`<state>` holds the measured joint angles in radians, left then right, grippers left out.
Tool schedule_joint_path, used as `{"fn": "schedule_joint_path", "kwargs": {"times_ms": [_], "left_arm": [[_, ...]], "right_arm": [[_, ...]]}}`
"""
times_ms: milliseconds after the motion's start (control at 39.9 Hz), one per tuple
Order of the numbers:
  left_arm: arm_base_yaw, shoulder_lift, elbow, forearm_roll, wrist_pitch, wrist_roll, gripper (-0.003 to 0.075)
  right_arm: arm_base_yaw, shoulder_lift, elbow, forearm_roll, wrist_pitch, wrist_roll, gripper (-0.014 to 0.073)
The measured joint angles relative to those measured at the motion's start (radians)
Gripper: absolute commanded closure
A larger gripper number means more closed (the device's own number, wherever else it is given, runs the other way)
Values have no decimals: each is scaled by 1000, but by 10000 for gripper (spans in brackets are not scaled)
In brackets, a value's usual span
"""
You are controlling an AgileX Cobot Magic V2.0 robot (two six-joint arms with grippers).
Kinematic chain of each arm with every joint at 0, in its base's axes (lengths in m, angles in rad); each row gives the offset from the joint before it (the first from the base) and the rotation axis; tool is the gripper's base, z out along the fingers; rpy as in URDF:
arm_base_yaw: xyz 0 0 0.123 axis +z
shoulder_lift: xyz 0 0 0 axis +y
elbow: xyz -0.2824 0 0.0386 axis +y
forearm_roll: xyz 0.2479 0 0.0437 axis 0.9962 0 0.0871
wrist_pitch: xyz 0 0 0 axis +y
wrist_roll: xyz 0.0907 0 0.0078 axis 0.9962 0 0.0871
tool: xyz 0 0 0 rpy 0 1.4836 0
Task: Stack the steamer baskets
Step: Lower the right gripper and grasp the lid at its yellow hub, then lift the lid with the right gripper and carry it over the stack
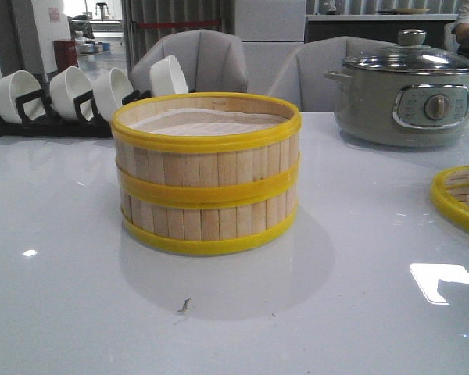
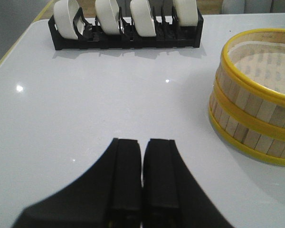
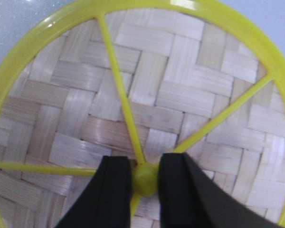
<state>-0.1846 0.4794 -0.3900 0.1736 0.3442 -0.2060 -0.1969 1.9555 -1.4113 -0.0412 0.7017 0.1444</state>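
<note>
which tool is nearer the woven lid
Right. The right tool sits at the woven lid's centre knob, fingers either side; the left tool is beside the stacked baskets, away from the lid.

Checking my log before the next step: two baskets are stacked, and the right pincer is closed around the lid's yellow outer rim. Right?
Not quite. The right pincer sits around the lid's small central knob, not its outer rim, as the right wrist view shows. The two steamer baskets are indeed stacked.

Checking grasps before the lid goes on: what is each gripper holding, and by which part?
The right gripper pinches the lid by its central yellow knob. The left gripper is shut, holding nothing.
</note>
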Motion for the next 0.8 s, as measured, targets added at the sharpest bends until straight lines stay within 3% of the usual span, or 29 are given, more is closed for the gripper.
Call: {"fn": "schedule_joint_path", "kwargs": {"times_ms": [451, 802], "left_arm": [[0, 0, 0, 0, 0, 0, 636], [0, 0, 0, 0, 0, 0, 636]], "right_arm": [[8, -6, -2, 0, 31, 0, 538], [117, -94, -61, 0, 148, 0, 538]]}}
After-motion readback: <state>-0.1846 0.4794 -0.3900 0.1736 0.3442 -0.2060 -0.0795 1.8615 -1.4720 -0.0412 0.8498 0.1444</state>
